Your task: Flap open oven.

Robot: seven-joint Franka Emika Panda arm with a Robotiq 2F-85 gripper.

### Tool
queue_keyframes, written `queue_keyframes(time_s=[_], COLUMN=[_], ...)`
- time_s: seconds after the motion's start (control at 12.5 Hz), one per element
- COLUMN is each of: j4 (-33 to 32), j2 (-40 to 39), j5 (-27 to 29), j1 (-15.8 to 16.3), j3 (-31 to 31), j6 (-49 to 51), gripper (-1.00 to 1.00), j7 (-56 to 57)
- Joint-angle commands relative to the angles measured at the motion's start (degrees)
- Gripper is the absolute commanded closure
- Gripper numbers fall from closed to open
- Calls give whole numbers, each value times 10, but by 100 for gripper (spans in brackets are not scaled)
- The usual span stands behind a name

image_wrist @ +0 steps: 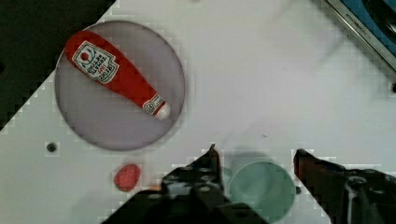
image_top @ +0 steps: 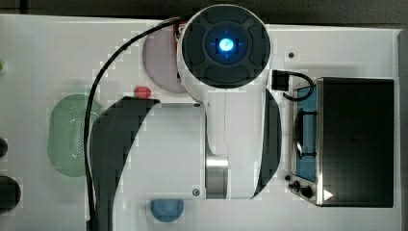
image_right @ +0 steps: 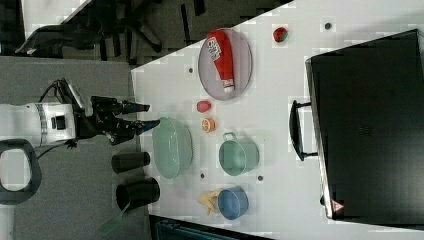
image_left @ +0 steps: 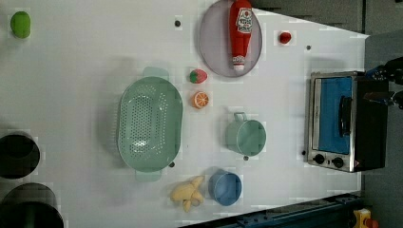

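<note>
While the hand point(image_wrist: 254, 156) hangs open and empty, one oven point(image_left: 340, 121) and two cups point(image_left: 247, 137) share the table point(image_left: 85, 71)

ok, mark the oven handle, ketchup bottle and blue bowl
oven handle point(image_left: 345, 115), left view, middle of the bar across the glass door
ketchup bottle point(image_left: 241, 28), left view, red body by the label
blue bowl point(image_left: 225, 187), left view, inside of the bowl

We see the arm point(image_top: 226, 120) folded high, wrist pointing down; the gripper point(image_wrist: 256, 156) hangs empty, its two fingers point(image_wrist: 211, 161) spread apart.
</note>
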State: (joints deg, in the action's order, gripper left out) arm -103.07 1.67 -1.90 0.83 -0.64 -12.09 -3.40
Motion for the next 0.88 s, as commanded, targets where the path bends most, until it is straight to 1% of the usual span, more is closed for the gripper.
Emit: queue_keyframes(time_s=[0.08, 0.24, 0.4, 0.48, 0.64, 0.88], j4=[-138, -137, -137, -137, -137, -138], j2=[188, 188, 188, 188, 188, 187], j5=[-15, -15, -15, -15, -15, -15], j1=[-31, -31, -31, -31, -31, -31], j3=[-28, -28, -28, -28, -28, -29], j6=[73, 73, 73, 73, 73, 73], gripper=[-57, -99, -100, -90, -39, 32], j7=[16, 16, 16, 16, 16, 16])
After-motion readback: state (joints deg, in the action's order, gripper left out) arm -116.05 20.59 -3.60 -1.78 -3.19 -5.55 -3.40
